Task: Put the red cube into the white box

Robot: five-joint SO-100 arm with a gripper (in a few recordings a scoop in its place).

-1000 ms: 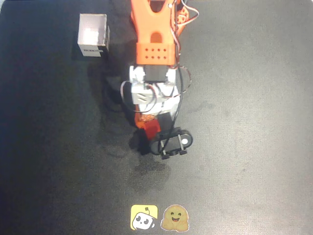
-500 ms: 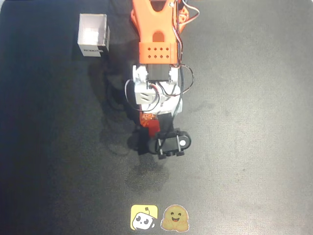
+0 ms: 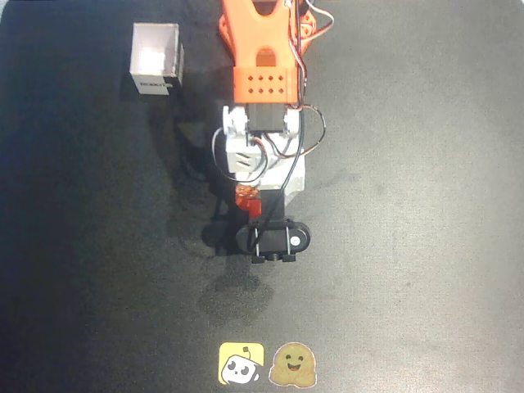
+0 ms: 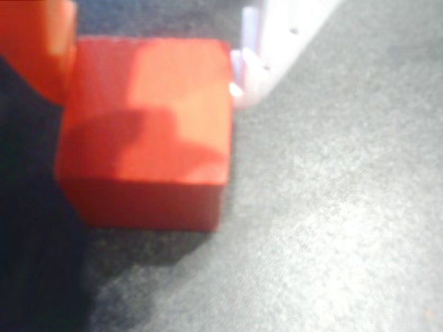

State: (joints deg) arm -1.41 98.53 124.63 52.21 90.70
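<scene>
The red cube [image 3: 255,206] sits in the middle of the black mat, mostly tucked under the wrist of the orange and white arm. In the wrist view the red cube [image 4: 149,131] fills the left half, held between an orange finger [image 4: 34,48] on its left and a white finger [image 4: 273,48] touching its right edge. My gripper [image 3: 253,203] is shut on the cube, low over the mat. The white box [image 3: 155,57] stands at the far left of the mat, well away from the gripper, with its dark label facing the near side.
The arm's orange base [image 3: 262,41] comes in from the top edge. Two cartoon stickers [image 3: 241,363] [image 3: 295,364] lie at the near edge of the mat. Open black mat [image 3: 409,205] stretches right and left of the arm.
The gripper has turned a little nearly on the spot with the cube between its fingers. The black wrist camera mount has swung from tilted right to straight.
</scene>
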